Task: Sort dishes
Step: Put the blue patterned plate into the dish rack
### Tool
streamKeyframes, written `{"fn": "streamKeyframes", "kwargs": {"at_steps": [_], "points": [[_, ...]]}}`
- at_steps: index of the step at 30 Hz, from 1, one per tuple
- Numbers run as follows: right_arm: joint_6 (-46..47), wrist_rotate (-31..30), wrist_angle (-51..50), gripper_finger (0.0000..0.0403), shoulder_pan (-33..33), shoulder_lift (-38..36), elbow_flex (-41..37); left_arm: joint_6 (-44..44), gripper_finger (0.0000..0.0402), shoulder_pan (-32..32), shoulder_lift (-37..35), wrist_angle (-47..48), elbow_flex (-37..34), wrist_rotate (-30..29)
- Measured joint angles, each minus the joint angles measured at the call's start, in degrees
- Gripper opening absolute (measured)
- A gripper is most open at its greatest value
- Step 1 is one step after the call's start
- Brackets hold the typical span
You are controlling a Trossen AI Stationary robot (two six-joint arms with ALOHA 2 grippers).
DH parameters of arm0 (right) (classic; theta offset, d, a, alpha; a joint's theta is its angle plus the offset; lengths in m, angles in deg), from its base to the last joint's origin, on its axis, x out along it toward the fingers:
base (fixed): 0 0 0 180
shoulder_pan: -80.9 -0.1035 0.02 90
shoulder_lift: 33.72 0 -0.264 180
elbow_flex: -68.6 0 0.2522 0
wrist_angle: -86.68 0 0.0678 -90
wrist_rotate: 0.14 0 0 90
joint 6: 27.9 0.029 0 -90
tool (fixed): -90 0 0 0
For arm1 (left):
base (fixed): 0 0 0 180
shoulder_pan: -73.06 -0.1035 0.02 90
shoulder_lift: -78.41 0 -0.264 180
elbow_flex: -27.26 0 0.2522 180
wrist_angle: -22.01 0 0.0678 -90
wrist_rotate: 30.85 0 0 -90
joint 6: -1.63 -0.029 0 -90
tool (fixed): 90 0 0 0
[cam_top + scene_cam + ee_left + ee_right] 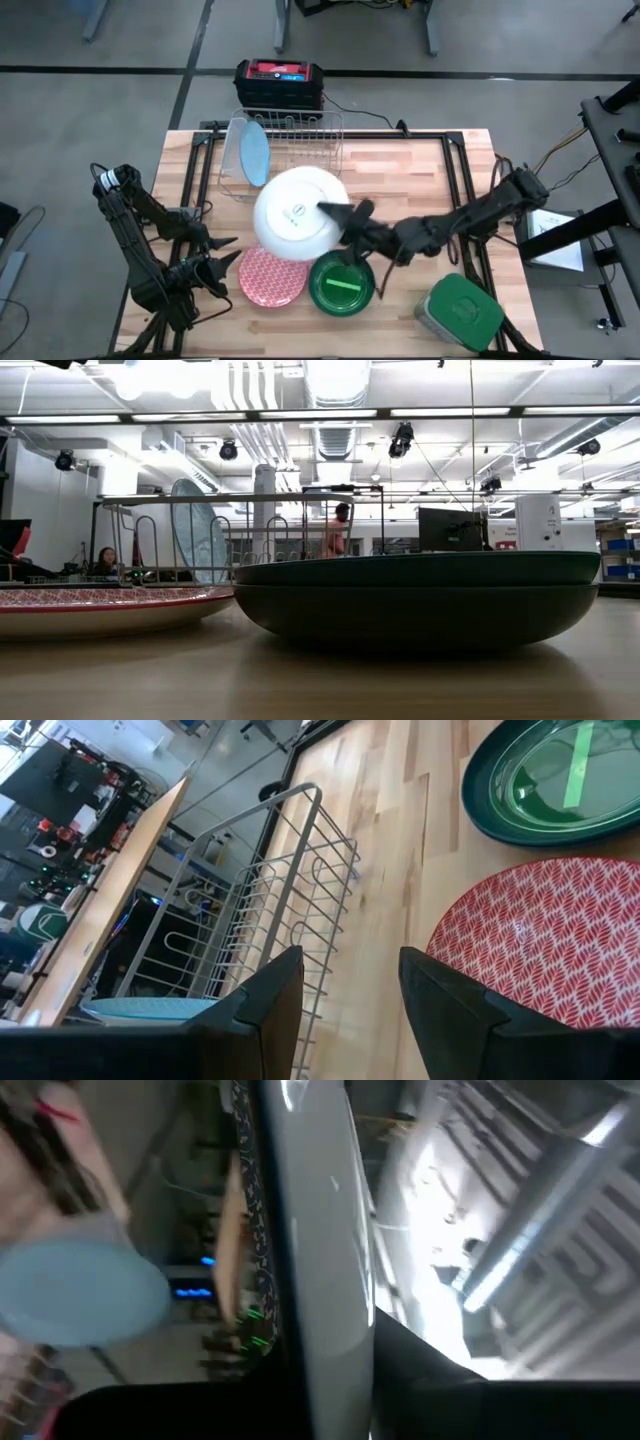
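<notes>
Two arms at work over a wooden table (420, 170). Right arm stretched high from the right edge toward the middle, right gripper (345, 215) clenched on the rim of a white plate (295, 210), plate held tilted above the table centre, just in front of the wire rack (295, 135). Left arm folded at the front-left corner, left gripper (225, 262) half parted, grasping nothing, fingers (270, 1010) pointing toward the red patterned plate (272, 277) just beside them. Rack at the back edge, with a light blue plate (253, 152) standing upright in its left end. Dark green bowl (342, 285) near the front edge, touching the red plate's right side, below the held white plate. Grey container with green lid (460, 312) at the front-right corner, well apart from both grippers.
</notes>
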Motion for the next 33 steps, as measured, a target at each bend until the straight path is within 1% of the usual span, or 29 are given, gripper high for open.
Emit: {"fn": "streamKeyframes", "kwargs": {"at_steps": [2, 4, 6, 7, 9, 10, 12, 13, 14, 17, 19, 21, 24, 27, 29, 33], "points": [[-4.27, -0.01, 10.1, 0.0022, 0.91, -2.47, -6.12, 0.0, 0.0156, -0.02, -0.04, -0.01, -0.06, -0.06], [-6.17, 2.0, 20.48, 0.0022, 1.77, -4.53, -12.33, -0.23, 0.0156, -0.04, -0.04, 0.0, -0.11, -0.64], [-7.98, 3.6, 27.42, 0.0022, 2.35, -5.25, -17.87, -0.36, 0.0156, -0.04, -0.04, -0.02, -0.11, -2.11], [-9.57, 4.79, 29.63, 0.0022, 2.45, -5.25, -20.21, -0.26, 0.0156, -0.04, -0.04, -0.02, -0.13, -2.95], [-14.57, 7.15, 30.9, 0.0022, 2.3, -4.77, -24.13, -0.11, 0.0156, -0.04, -0.04, 0.0, -0.15, -4.72], [-17.68, 9.46, 31.08, 0.0022, 2.3, -4.38, -25.59, -0.05, 0.0156, -0.04, -0.04, -0.04, -0.15, -5.32], [-26.76, 14.91, 31.08, 0.0022, 2.41, -3.74, -27.88, 0.01, 0.0156, -0.04, -0.04, -0.01, -0.17, -6.79], [-30.24, 16.64, 31.31, 0.0022, 2.6, -3.11, -28.42, 0.0, 0.0156, -0.09, -0.04, 0.0, -0.17, -7.33], [-31.38, 18.05, 31.36, 0.0022, 2.61, -2.51, -28.55, 0.02, 0.0156, -0.11, -0.04, -0.04, -0.17, -7.83], [-31.01, 18.88, 33.63, 0.0022, 2.65, -1.01, -28.3, 0.04, 0.0156, -0.18, -0.04, -0.02, -0.17, -8.65], [-35.89, 21.03, 35.42, 0.0022, 2.61, -0.64, -28.03, 0.25, 0.0156, -0.2, -0.04, 0.0, -0.17, -8.66], [-40.57, 24.45, 35.21, 0.0022, 2.61, -0.66, -28.01, 0.26, 0.0156, -0.2, -0.04, -0.02, -0.17, -8.67], [-46.32, 31.33, 34.24, 0.0022, 2.62, -0.51, -28.01, 0.28, 0.0156, -0.2, -0.04, -0.01, -0.17, -9.32], [-52.99, 36.09, 34.57, 0.0022, 2.54, -0.51, -27.45, 0.17, 0.0156, -0.2, -0.04, 0.0, -0.17, -9.6], [-54.06, 38.76, 34.93, 0.0022, 2.59, -0.51, -27.21, 0.13, 0.0156, -0.2, -0.04, -0.02, -0.16, -9.6], [-52.65, 44.82, 33.82, 0.0023, 2.63, -0.49, -26.97, 0.03, 0.0156, -0.28, -0.04, -0.02, -0.17, -9.61]]}}
